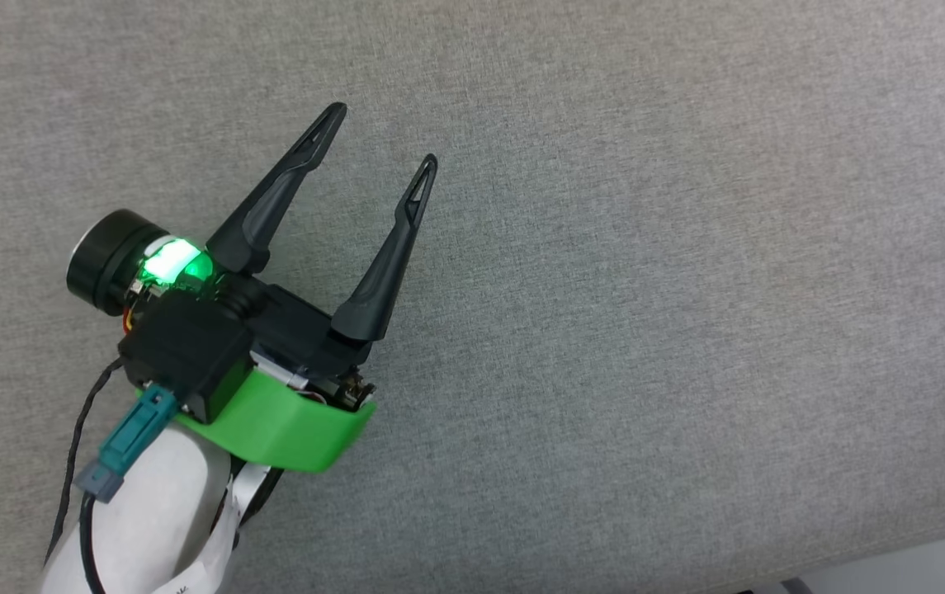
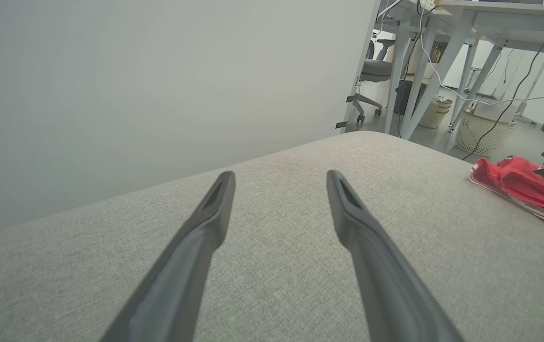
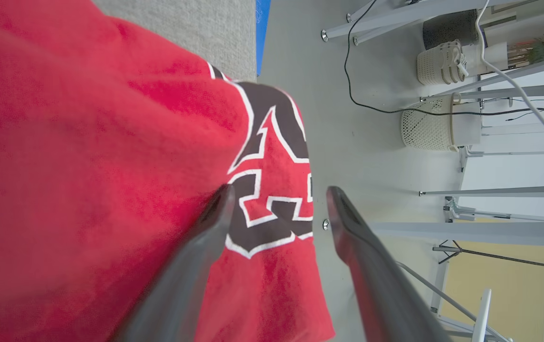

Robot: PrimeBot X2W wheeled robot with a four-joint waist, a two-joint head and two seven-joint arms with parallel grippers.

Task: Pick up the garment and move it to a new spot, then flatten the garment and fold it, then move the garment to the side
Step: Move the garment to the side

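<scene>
Garment (image 3: 86,166), red with black lettering, lies rumpled at the edge of the grey cushion (image 1: 687,289), floor just past it. I see my right gripper (image 3: 280,188) spread wide over it, one finger by the lettering, gripping nothing. Left gripper (image 1: 385,134) is wide too, empty, over cushion well apart from the garment.

Office, metal-legged desks (image 2: 490,8), swivel chair (image 2: 375,69), trailing cables (image 3: 348,71)
</scene>
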